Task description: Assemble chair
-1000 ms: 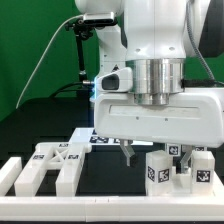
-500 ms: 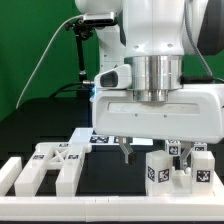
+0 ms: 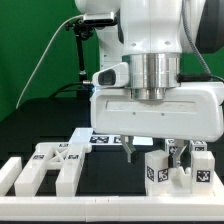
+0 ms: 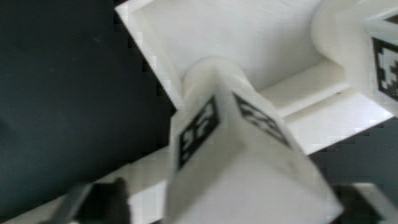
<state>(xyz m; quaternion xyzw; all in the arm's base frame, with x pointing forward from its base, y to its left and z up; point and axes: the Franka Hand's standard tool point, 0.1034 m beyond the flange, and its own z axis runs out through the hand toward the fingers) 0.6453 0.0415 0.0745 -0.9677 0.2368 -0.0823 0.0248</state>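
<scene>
The chair is in loose white tagged parts. In the exterior view a tall tagged bar (image 3: 157,170) stands at the front right, with another tagged piece (image 3: 203,164) beside it. My gripper (image 3: 150,154) hangs wide open just above it, one finger (image 3: 129,151) on its left side and the other behind the pieces on the right. In the wrist view the same bar (image 4: 228,130) fills the space between my gripper's (image 4: 228,208) dark fingers (image 4: 102,200), with a gap still showing on one side. A cluster of bars and legs (image 3: 48,165) lies at the front left.
A flat white board with tags (image 3: 92,138) lies behind on the black table. A plain white border rail (image 3: 100,206) runs along the front edge. In the wrist view a larger white part (image 4: 267,50) lies beyond the bar.
My gripper has risen a little over the standing bar. The bar has shifted slightly to the left.
</scene>
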